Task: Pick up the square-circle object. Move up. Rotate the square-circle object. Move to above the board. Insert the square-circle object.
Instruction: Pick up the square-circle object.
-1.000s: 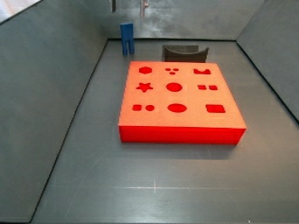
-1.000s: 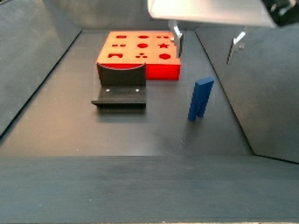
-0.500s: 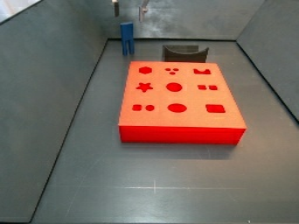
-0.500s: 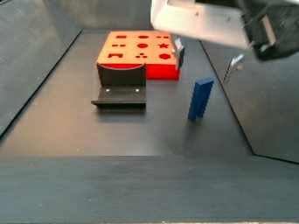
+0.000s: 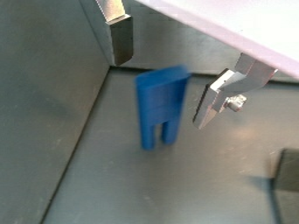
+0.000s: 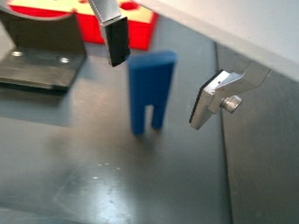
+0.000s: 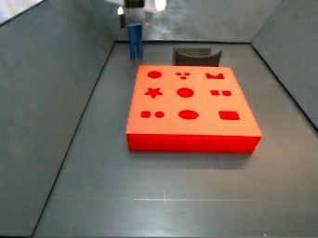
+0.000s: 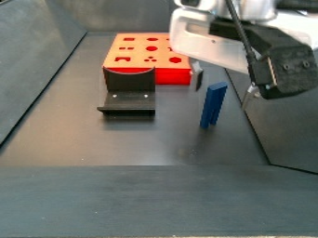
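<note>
My gripper (image 6: pixel 158 74) hangs wide open right over the square-circle object (image 6: pixel 149 92), one finger (image 6: pixel 115 39) on each side of its top, neither pad touching it; I have hold of nothing. In both wrist views the blue block stands upright on the grey floor (image 5: pixel 105 188) with its two prongs down. In a side view the block (image 8: pixel 214 105) stands just beside the wall at about 3 o'clock, my gripper (image 8: pixel 221 76) above it. The fixture (image 8: pixel 126 98) sits at 9 o'clock from the block, well apart. Beyond it, toward 11 o'clock, lies the board (image 8: pixel 149 54), flat, its cut-outs facing up.
</note>
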